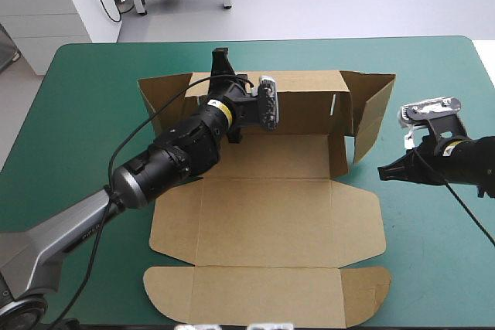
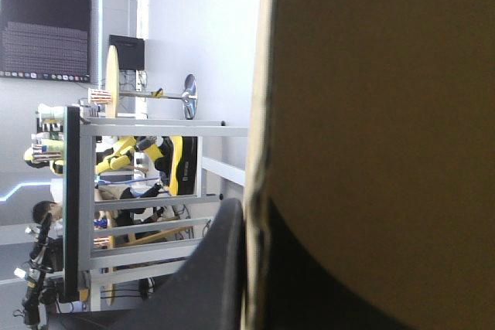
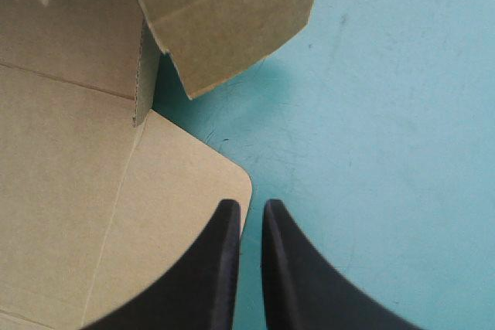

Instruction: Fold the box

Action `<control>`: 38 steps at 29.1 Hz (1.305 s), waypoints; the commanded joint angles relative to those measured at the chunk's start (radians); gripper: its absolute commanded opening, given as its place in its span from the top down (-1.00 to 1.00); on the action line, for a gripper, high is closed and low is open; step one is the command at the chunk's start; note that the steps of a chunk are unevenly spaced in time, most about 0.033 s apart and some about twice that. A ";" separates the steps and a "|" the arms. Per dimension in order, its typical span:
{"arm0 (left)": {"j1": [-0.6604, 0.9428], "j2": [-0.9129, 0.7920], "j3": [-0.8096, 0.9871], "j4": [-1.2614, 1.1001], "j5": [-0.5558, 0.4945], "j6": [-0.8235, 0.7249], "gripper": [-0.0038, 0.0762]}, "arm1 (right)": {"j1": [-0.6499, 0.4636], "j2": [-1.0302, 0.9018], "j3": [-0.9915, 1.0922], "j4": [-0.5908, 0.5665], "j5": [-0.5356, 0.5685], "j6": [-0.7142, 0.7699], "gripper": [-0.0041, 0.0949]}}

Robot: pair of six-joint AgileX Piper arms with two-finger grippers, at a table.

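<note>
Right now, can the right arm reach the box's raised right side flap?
Probably yes: the right arm's jaws hover beside the side flap, only bare teal-green cover between; the left arm is at the back wall.

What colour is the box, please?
The box is plain brown, best seen in the high view.

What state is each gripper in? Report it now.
Left gripper: shut on the box, pinching its raised back wall.
Right gripper: slightly open, holding nothing, by the box's right flap.
</note>
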 commanded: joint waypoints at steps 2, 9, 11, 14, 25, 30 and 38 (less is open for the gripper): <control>-0.035 -0.046 0.039 0.195 -0.045 -0.157 0.92 | -0.007 -0.017 -0.025 0.018 -0.057 0.007 0.74; -0.039 -0.046 0.155 0.460 0.035 -0.441 0.92 | -0.007 -0.017 -0.025 0.022 -0.136 0.058 0.74; -0.050 -0.046 0.193 0.542 0.065 -0.513 0.92 | -0.007 -0.017 -0.025 0.022 -0.140 0.063 0.74; -0.077 -0.046 0.257 0.650 0.081 -0.610 0.92 | -0.007 -0.017 -0.025 0.022 -0.140 0.063 0.74; -0.098 -0.046 0.351 0.779 0.084 -0.734 0.92 | -0.007 -0.004 -0.030 0.037 -0.257 0.063 0.74; -0.098 -0.046 0.351 0.783 0.084 -0.734 0.92 | -0.004 0.088 -0.105 0.088 -0.260 0.036 0.74; -0.098 -0.046 0.351 0.783 0.086 -0.738 0.92 | -0.004 0.345 -0.398 0.146 -0.218 -0.028 0.74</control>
